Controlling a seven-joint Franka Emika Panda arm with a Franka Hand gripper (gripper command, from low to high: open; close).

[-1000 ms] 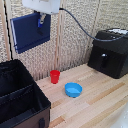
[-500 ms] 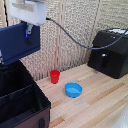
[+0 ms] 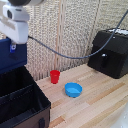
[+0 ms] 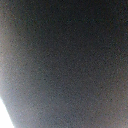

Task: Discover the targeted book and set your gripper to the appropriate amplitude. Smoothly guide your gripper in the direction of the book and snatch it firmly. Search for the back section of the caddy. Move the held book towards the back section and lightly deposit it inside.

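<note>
One dark navy book [image 3: 12,55] is hanging flat-faced and upright beneath the white hand [image 3: 12,47], whose blue-tipped fingers are clamping its top edge. It is hovering over the black fabric caddy [image 3: 22,102] at the exterior view's left, its lower edge near the rim. A red cup [image 3: 54,76] and blue bowl [image 3: 73,90] are sitting on the wooden counter [image 3: 95,107]. The wrist view is showing only dark blur.

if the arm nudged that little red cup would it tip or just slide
The small red plastic-looking cup stands upright on the pale wooden tabletop, taller than wide, so a high nudge would probably tip it. It looks light and empty, so a low push likely slides it.
</note>
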